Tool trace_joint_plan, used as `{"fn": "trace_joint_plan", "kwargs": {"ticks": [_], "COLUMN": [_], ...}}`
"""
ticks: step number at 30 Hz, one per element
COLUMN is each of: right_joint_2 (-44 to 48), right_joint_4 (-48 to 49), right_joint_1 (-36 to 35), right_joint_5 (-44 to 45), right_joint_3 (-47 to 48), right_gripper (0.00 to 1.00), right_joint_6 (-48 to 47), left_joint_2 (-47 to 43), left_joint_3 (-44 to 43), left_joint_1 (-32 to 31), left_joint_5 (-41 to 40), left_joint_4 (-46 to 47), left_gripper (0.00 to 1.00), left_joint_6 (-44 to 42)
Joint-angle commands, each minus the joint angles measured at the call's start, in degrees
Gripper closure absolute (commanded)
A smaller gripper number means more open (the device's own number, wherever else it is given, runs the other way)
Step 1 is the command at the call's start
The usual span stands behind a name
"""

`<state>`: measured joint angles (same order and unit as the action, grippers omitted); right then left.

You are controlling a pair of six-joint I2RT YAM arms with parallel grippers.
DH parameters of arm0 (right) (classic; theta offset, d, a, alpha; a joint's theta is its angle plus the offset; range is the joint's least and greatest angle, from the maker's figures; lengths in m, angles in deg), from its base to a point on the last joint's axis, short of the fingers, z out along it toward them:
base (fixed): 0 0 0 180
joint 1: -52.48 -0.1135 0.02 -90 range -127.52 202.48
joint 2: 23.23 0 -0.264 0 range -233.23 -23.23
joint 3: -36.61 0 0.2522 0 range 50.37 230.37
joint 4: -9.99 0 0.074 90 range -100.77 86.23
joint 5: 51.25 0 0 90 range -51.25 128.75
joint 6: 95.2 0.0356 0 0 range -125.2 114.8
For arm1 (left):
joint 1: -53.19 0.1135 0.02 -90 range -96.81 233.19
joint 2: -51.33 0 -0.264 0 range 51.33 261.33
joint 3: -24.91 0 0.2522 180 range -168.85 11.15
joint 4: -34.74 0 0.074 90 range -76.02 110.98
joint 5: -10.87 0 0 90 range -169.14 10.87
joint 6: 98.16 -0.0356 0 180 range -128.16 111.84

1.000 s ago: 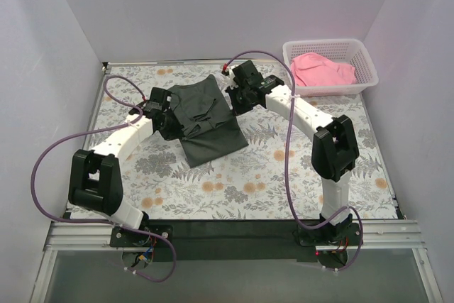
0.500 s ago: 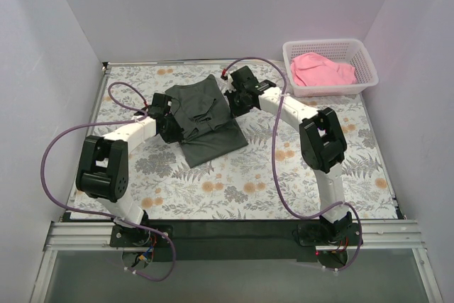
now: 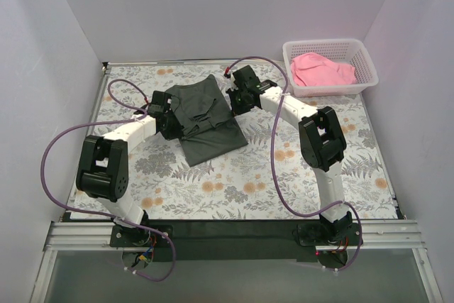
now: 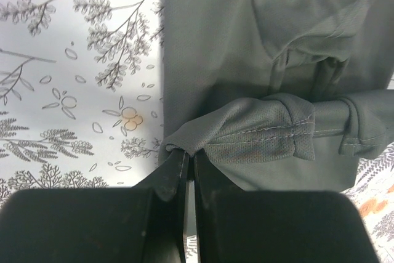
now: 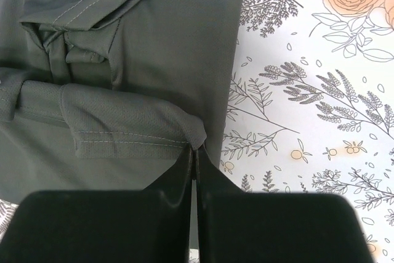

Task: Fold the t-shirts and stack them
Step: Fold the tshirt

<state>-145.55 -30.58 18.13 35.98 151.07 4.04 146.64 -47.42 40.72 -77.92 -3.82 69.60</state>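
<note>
Dark t-shirt (image 3: 211,131): where do we log it against the basket (image 3: 363,69)? (A)
We log it on the flowered table (image 3: 284,175), well apart from the basket, to its left and toward the table's near edge. It is partly folded, with a hemmed flap bunched across its middle. (B)
Pink t-shirt (image 3: 323,69)? (A)
Crumpled inside the basket. (B)
Grippers? (A)
We see the left gripper (image 4: 188,155) at the shirt edge farthest from the basket, fingers closed narrow, pinching one corner of the hemmed flap. The right gripper (image 5: 194,152) sits at the edge nearest the basket, likewise clamped on the flap's other corner. (B)
</note>
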Motion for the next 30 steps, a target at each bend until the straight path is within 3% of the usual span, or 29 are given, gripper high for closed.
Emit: {"fn": "trace_joint_plan", "kwargs": {"ticks": [1, 11, 14, 15, 18, 19, 21, 23, 28, 30], "right_joint_2": [0.9, -0.1, -0.9, -1.3, -1.3, -0.9, 0.6, 2.1, 7.9, 9.4], "right_joint_4": [1.8, 3.0, 3.1, 3.1, 3.2, 3.3, 3.4, 4.2, 8.0, 10.6], "right_joint_1": [0.9, 1.2, 1.2, 1.2, 1.4, 1.4, 1.4, 1.4, 1.2, 1.0], "right_joint_5": [2.5, 2.2, 2.2, 2.2, 2.3, 2.3, 2.2, 1.0, -4.3, -6.7], "right_joint_3": [0.5, 0.5, 1.0, 1.2, 1.7, 1.8, 1.8, 1.0, -6.5, -8.8], "right_gripper": [0.99, 0.99, 0.99, 0.98, 0.84, 0.74, 0.64, 0.58, 0.58, 0.61], "right_joint_6": [1.0, 1.8, 1.8, 2.0, 2.7, 3.0, 3.2, 2.9, 2.6, 2.5], "left_joint_2": [0.5, 3.4, 4.0, 4.1, 3.9, 3.5, 1.3, -0.8, -8.9, -10.6], "left_joint_3": [-2.7, -3.8, -4.0, -4.2, -5.0, -5.2, -5.4, -4.9, -0.9, 1.4], "left_joint_1": [0.5, 0.5, 0.6, 0.5, 0.5, 0.5, 0.5, 0.4, -1.3, -2.6], "left_joint_5": [-1.7, -1.9, -2.3, -2.4, -3.0, -3.1, -3.3, -3.4, -2.1, -1.3], "left_joint_4": [0.8, 1.1, 1.2, 1.2, 1.2, 1.2, 1.2, 1.2, 0.5, 0.0], "left_gripper": [0.99, 0.97, 0.92, 0.84, 0.68, 0.57, 0.45, 0.26, 0.20, 0.26], "left_joint_6": [-1.7, -1.7, -1.6, -1.6, -2.1, -2.3, -2.6, -3.0, -2.8, -2.4]}}
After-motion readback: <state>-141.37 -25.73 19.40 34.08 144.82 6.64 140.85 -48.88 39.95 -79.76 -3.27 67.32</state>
